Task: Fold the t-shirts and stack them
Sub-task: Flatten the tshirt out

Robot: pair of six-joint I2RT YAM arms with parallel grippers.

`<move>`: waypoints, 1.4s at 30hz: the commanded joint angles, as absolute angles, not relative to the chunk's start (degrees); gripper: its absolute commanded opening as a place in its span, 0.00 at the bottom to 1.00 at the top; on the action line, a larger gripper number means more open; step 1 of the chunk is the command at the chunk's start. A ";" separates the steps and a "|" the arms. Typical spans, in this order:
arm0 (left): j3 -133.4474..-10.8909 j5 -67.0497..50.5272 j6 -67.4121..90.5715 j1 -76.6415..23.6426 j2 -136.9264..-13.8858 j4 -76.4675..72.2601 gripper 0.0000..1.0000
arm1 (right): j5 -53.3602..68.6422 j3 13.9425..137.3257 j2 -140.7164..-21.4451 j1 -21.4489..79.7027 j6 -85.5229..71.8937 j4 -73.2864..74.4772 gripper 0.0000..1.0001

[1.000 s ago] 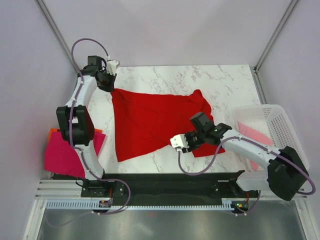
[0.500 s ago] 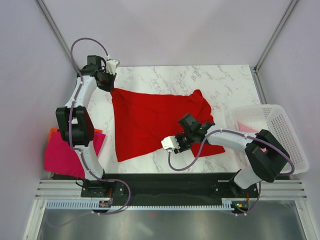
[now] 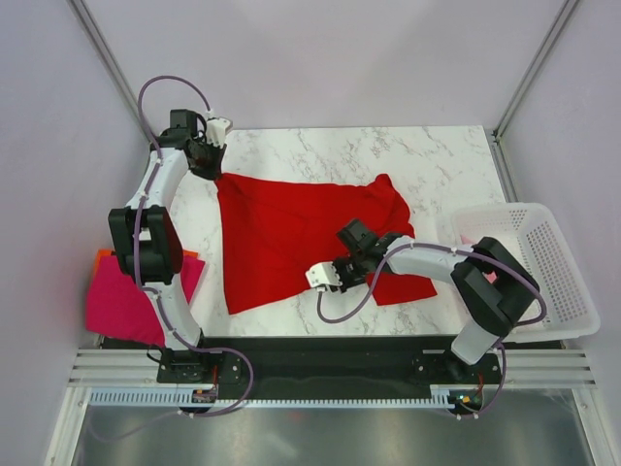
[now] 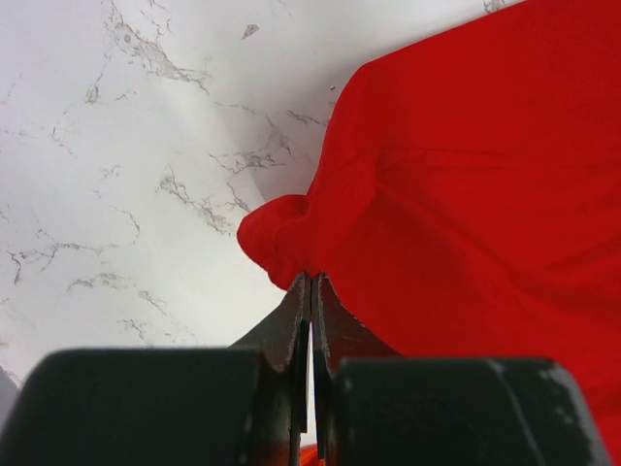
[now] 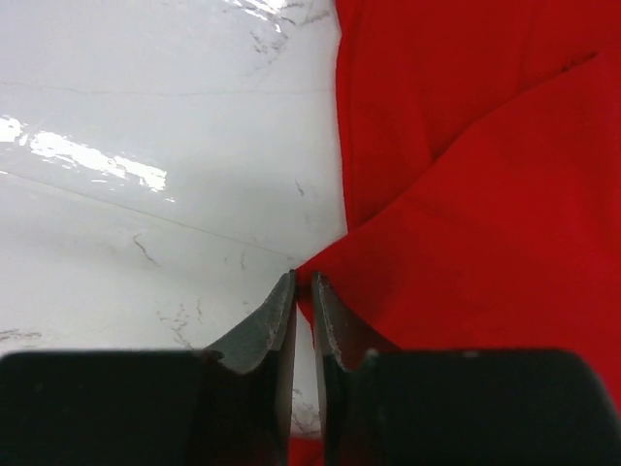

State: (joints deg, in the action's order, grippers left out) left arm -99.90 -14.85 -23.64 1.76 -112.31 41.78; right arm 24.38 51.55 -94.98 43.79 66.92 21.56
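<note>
Left wrist view: left gripper (image 4: pixel 310 283) has its jaws pressed together on a bunched corner of the bright red cloth t-shirt (image 4: pixel 466 194), and the cloth rises in a small crumpled knot just past the fingertips. White grey-veined marble table (image 4: pixel 126 146) shows bare to the left of that knot. Right wrist view: right gripper (image 5: pixel 303 282) has its jaws nearly together, pinching a pointed bit of the shirt's edge (image 5: pixel 485 194), with red cloth also showing low down between the fingers. Glossy marble (image 5: pixel 146 194) lies to the left of it, and a diagonal fold line runs across the cloth on the right. Top view: left gripper (image 3: pixel 207 160) sits at the far left corner of the table (image 3: pixel 340 150), holding the shirt's far left corner. Right gripper (image 3: pixel 325 277) is at the shirt's near edge, close to the middle of the table's near side. The shirt (image 3: pixel 291 228) lies spread and mostly flat between the two, with a rumpled fold at its right end. White perforated plastic basket (image 3: pixel 558 262) stands at the table's right edge, partly behind the right arm. Off the table's left side, a magenta cloth t-shirt (image 3: pixel 116 301) lies over an orange cloth t-shirt (image 3: pixel 104 254), of which only a sliver shows.
</note>
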 commanded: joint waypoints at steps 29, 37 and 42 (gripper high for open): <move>-119.79 -10.81 -33.22 1.76 -85.44 44.91 0.02 | -9.49 110.38 -83.06 17.40 51.33 12.57 0.00; -117.96 -8.18 -35.50 1.84 -78.05 42.20 0.02 | -12.56 117.41 -76.82 17.49 49.49 14.06 0.00; -115.49 -5.89 -36.03 1.76 -72.25 38.24 0.02 | -13.01 121.71 -73.74 17.49 49.92 16.96 0.00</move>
State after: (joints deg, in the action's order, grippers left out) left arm -116.01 -9.06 -33.19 1.74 -76.07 43.79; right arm -9.63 117.34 -76.40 17.67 50.68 17.04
